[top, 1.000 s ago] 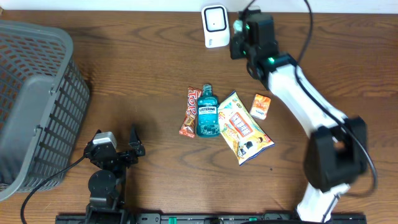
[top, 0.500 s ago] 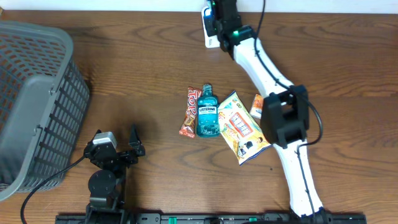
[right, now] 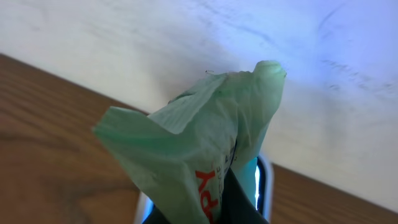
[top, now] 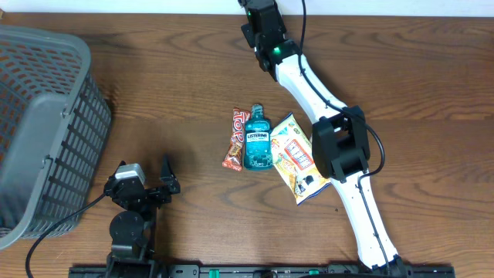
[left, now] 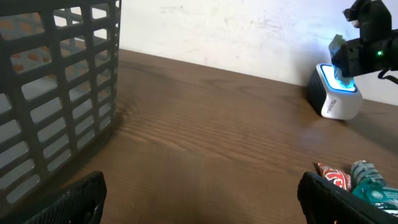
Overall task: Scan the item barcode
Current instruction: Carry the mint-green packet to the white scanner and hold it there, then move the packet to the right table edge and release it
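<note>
I'm looking down on a brown wooden table [top: 170, 77] with a big grey slatted basket [top: 38, 123] sitting at its left end. The right arm [top: 309, 85] reaches diagonally across to the far edge by the wall. The left gripper [left: 200, 183] rests near the front edge, well apart from everything, its fingers spread wide with nothing between them. In the middle of the table lie a yellow snack bag [top: 293, 158], partly under the right arm, a blue mouthwash bottle [top: 256, 140] just beside it, and a red candy bar [top: 234, 139] against the bottle's other side. At the far edge stands the small white scanner [left: 334, 99], glowing blue on top. The right gripper [top: 257, 19] is clamped on a crumpled green packet [right: 199, 143] with red lettering, pinching its lower end. From the left wrist camera the packet hangs just above the scanner's lit face; I can't tell whether they touch.
</note>
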